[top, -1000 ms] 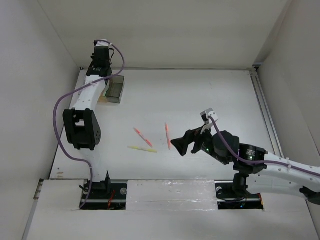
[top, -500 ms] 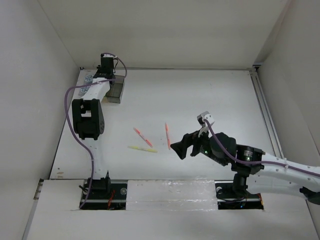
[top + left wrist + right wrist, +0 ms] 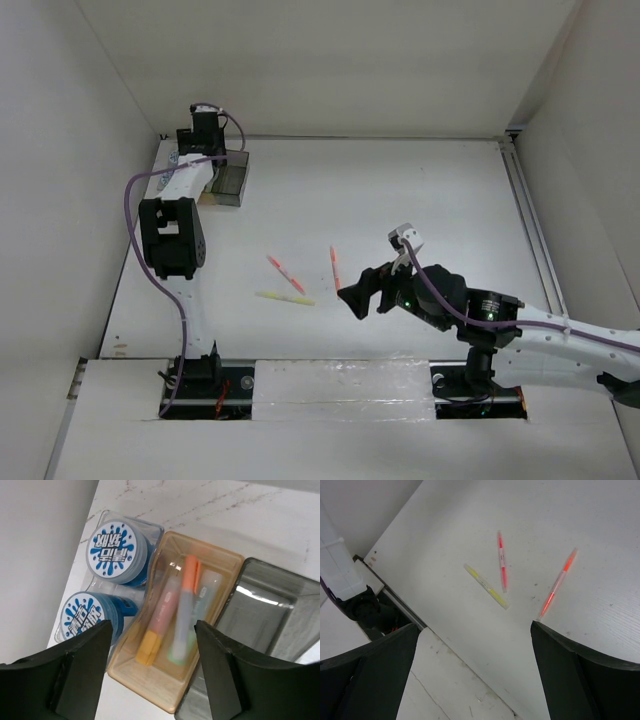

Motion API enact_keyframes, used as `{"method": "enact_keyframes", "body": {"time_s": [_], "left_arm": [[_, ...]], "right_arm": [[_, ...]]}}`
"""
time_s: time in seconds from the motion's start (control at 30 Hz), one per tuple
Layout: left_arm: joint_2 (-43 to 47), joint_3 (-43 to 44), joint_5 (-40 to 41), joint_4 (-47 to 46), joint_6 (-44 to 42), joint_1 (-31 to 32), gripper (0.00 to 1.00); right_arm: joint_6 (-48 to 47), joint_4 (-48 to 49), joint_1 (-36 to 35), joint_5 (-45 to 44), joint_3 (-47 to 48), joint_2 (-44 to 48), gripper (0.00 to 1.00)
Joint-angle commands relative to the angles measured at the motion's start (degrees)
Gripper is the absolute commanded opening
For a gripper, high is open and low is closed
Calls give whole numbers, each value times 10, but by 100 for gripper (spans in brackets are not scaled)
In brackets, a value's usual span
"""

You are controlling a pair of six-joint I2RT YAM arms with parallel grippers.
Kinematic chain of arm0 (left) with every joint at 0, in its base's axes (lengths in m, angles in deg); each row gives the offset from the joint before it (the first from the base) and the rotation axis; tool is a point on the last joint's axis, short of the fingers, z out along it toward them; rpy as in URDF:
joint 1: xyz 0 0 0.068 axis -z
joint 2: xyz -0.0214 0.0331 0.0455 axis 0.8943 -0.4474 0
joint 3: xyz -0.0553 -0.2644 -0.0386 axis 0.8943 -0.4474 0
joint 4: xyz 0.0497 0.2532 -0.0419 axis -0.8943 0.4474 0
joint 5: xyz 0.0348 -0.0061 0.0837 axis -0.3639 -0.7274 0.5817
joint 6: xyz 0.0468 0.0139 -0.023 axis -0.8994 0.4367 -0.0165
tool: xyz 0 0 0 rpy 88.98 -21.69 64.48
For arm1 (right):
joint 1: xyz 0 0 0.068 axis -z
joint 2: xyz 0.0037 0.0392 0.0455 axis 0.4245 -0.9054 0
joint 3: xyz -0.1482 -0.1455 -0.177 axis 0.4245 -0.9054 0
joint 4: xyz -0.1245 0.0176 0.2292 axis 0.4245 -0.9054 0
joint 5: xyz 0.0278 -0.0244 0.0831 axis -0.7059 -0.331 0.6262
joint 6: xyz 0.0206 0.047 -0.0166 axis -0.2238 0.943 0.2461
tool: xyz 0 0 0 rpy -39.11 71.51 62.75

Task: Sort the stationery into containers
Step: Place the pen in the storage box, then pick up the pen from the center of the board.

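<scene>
Three lie loose on the table (image 3: 620, 520): yellow pen (image 3: 487, 586), red pen (image 3: 502, 560), orange pen (image 3: 557, 584), our right gripper (image 3: 474, 630) above them, jaws wide apart, empty. Our left gripper (image 3: 152, 630): jaws apart too, nothing btwn, over the amber bin (image 3: 225, 558) w/ markers (image 3: 186, 605); we see 2 tubs (image 3: 112, 547) in the clear bin (image 3: 150, 526)

Overhead view; wrist views close above containers (image 3: 207, 544), pens (image 3: 502, 560)

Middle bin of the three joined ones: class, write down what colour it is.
The middle bin is translucent amber-orange, clearest in the left wrist view.
</scene>
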Motion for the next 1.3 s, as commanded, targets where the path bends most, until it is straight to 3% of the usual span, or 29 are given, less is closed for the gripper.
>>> {"method": "enact_keyframes", "body": {"time_s": [0.0,0.03,0.07,0.13,0.27,0.37,0.4,0.43,0.47,0.53,0.6,0.63,0.7,0.77,0.87,0.9,0.93,1.03,1.2,1.27], "left_arm": [[54,39,-13,4,17,1,64],[62,45,-22,10,33,1,73],[72,55,-33,15,41,1,100],[109,68,-70,37,54,1,100],[152,148,-3,144,115,48,100],[213,157,-82,208,224,41,100],[264,97,-144,201,303,26,100],[291,63,-145,193,304,16,100],[317,26,-255,174,334,6,100],[370,-105,-377,129,343,-10,100],[453,-194,-478,52,376,-10,100],[483,-305,-522,4,390,-10,100],[562,-420,-617,-159,440,-10,100],[586,-520,-641,-211,497,2,100],[599,-526,-517,-101,464,73,100],[607,-526,-457,-44,464,135,100],[608,-520,-327,-11,474,168,100],[591,-498,-112,107,561,267,100],[543,-505,11,165,674,335,100],[496,-477,86,240,727,358,100]], "right_arm": [[-3,28,3,5,5,2,100],[-3,28,3,5,5,2,100],[-3,34,3,5,5,-3,100],[-9,34,3,-6,5,-16,100],[-14,-1,3,-44,59,-69,100],[-14,-7,3,-70,72,-92,100],[-14,-7,3,-76,80,-92,100],[-9,-13,3,-82,87,-92,100],[-9,-27,9,-94,87,-92,100],[17,-58,24,-104,106,-98,100],[48,-97,36,-111,106,-98,100],[57,-107,36,-117,106,-90,100],[74,-120,36,-117,101,-68,100],[89,-130,41,-124,84,-26,100],[96,-148,41,-124,72,26,100],[96,-155,41,-124,72,34,100],[96,-160,41,-124,72,40,100],[96,-166,41,-129,77,40,100],[96,-150,41,-117,72,34,100],[96,-145,41,-110,72,34,100]]}}
